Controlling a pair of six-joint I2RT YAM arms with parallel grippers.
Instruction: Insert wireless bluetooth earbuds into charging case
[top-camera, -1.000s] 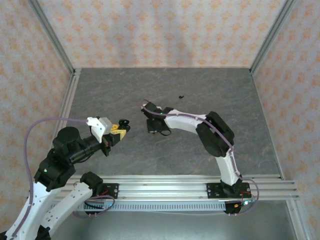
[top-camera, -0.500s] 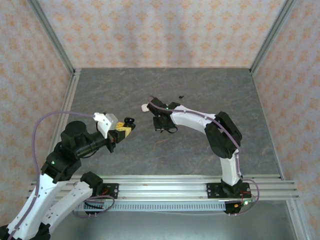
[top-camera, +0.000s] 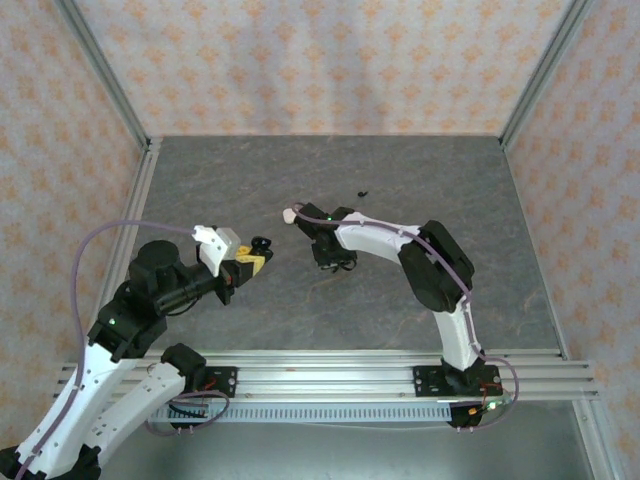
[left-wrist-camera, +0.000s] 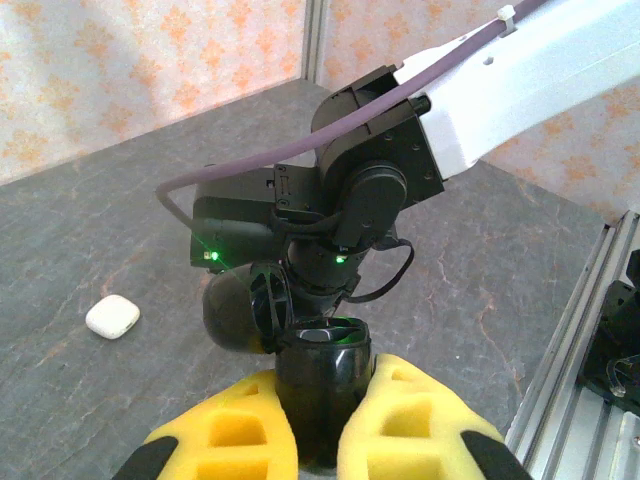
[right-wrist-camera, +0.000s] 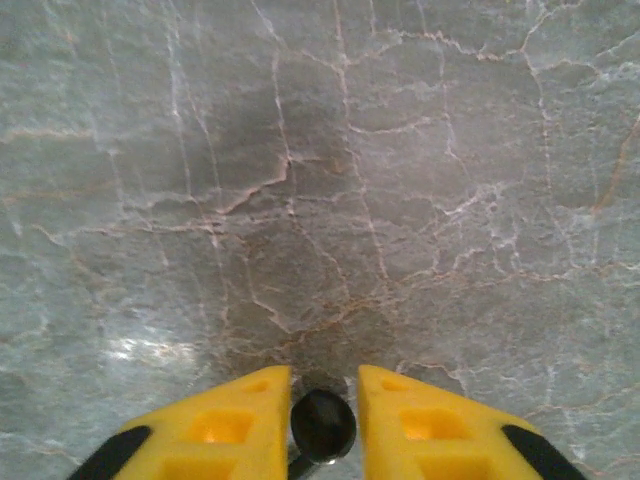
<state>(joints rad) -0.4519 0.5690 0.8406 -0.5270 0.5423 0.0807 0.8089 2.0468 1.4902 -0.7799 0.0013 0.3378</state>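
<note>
A grey veined table (top-camera: 200, 180) (a tiny black speck (top-camera: 362, 191) lying far back) stands between orange-patterned walls (top-camera: 300, 60).

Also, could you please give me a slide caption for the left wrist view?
Yellow fingers grip a glossy black lidded object; white rounded object lies apart on the table, right arm beyond.

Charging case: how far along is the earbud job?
Done: case held up, lid open. The charging case is open above the table, left end effector gripping it. In hand: left end effector clamps the black open-lidded case; right end effector straddles a small black round piece. Left: seat both earbuds.
</note>
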